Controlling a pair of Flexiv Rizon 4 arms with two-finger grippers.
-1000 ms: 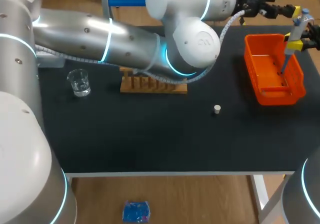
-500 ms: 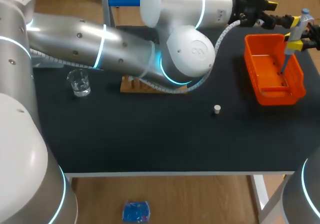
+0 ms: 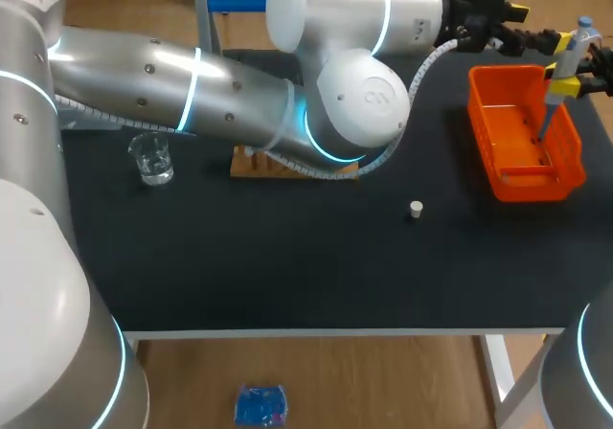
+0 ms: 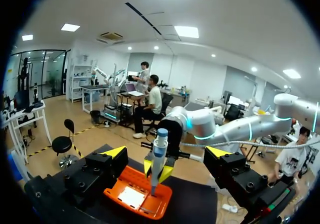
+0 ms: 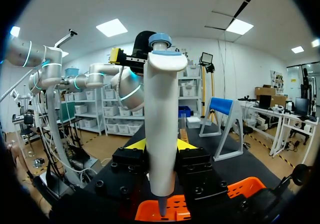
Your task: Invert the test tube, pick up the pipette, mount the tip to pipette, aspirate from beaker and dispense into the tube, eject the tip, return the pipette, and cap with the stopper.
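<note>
head view: the right gripper (image 3: 565, 84) is clamped on the pipette (image 3: 567, 51), holding it upright with its narrow end down inside the orange bin (image 3: 498, 175) at the table's right end. the left arm comes in from the left and reaches across the table, so the left gripper (image 3: 536, 25) sits just beside the pipette's top. the beaker (image 3: 150, 156), the wooden rack (image 3: 330, 169) and the small stopper (image 3: 416, 209) lie well apart from all this, and no test tube shows past the arm. left wrist view: the left gripper (image 4: 167, 152) is spread wide with nothing between its fingers, and the pipette (image 4: 159, 151) stands ahead of it, apart, centred in the gap over the bin (image 4: 112, 199). right wrist view: the right gripper (image 5: 161, 146) closes on the lower part of the thick white handle from two sides, the blue-capped plunger standing free above and the thin shaft pointing down into the bin (image 5: 240, 186). the pipette looks like a light, stiff shell of smooth plastic, so i'd expect it to slip or twist under a loose pinch. the broad handle is the sound place to take hold. the thin shaft looks too delicate to squeeze, and any touch on the blue cap would likely work the plunger.
</note>
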